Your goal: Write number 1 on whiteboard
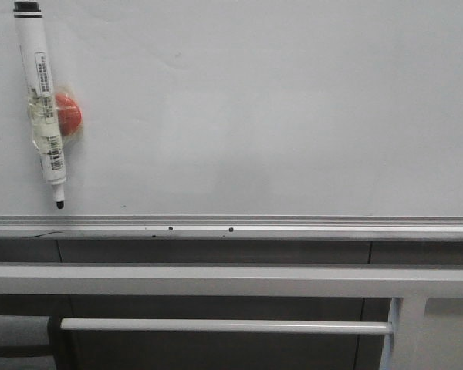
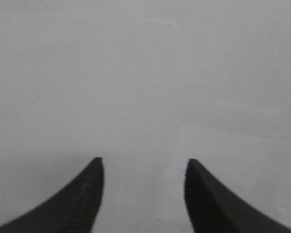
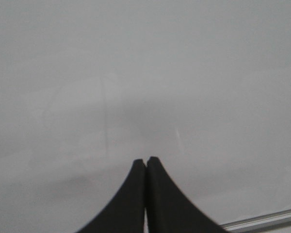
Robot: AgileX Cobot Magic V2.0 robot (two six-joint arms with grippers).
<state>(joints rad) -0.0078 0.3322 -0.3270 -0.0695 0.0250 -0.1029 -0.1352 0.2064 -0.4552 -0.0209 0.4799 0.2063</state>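
Note:
The whiteboard fills the upper front view, glossy white-grey, with its silver rail below. No black stroke of the number 1 shows on it. A white marker pen with a black cap hangs on the board at the far left, tip down, taped to an orange-red magnet. Neither arm shows in the front view. My left gripper is open and empty, facing bare board. My right gripper is shut and empty, facing bare board, with a rail edge at the corner.
Two small dark dots sit on the rail. Below it run a grey horizontal bar, a thinner tube and a white post at the lower right.

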